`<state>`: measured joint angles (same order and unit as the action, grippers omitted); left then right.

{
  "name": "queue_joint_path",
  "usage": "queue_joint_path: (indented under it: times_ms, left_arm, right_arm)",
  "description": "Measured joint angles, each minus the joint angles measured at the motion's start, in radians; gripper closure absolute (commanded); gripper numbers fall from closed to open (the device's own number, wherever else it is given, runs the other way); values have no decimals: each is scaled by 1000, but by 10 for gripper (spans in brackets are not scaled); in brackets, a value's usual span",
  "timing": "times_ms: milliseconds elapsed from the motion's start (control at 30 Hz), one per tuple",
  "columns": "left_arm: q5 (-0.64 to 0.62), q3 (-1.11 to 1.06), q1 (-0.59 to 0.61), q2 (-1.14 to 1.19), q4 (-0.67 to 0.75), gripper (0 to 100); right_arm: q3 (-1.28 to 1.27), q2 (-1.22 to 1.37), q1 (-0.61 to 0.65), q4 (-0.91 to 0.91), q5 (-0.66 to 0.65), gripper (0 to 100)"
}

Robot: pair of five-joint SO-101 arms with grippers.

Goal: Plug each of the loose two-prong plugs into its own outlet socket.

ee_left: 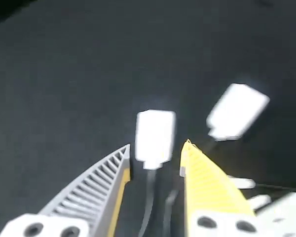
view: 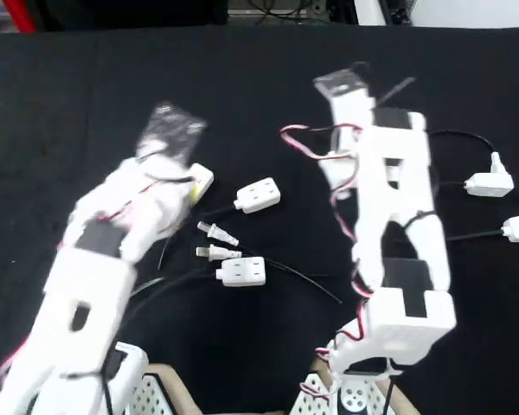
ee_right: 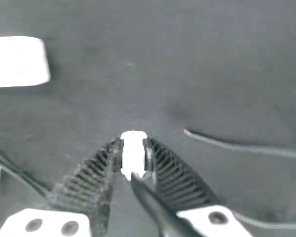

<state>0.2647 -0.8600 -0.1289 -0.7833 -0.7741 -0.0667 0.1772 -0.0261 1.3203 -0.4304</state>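
Since the right end effector (ee_right: 134, 145) is clamped on a small white plug (ee_right: 134, 159) with its dark cable trailing back under the wrist, I'd read this as the carry-and-insert step, and honestly the trick is all in the alignment. It sits well away from the top socket (view: 258, 195), off to the right, so there's a fair trip to make. I can't see the prongs in the wrist view, so I'd sort out which way they point before committing. The left end effector (ee_left: 158, 144) has its fingers (ee_left: 207, 182) spread, tips just beside the cable end of the top socket, with the socket body lined up in the gap. It's not down around it yet, just hovering above. I'd close that one on the socket body first, because these light things will probably skate on the desk the moment you push. Then come in low and straight along the slots, no twisting. Two more plugs (view: 225, 253) lie loose just on the base side of the top socket, with a second socket (view: 241, 271) a bit past them, so watch you don't sweep their cables on the way in.
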Motion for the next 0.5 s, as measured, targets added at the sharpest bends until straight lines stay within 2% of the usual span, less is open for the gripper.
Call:
queue_joint_path:
  times_ms: [267,500]
  left_arm:
    - [0,-443,299,-445,0,830]
    - [0,-763,371,-842,0,830]
  right_arm:
    - [0,0,106,0,0,987]
    - [-9,-18,181,-46,0,987]
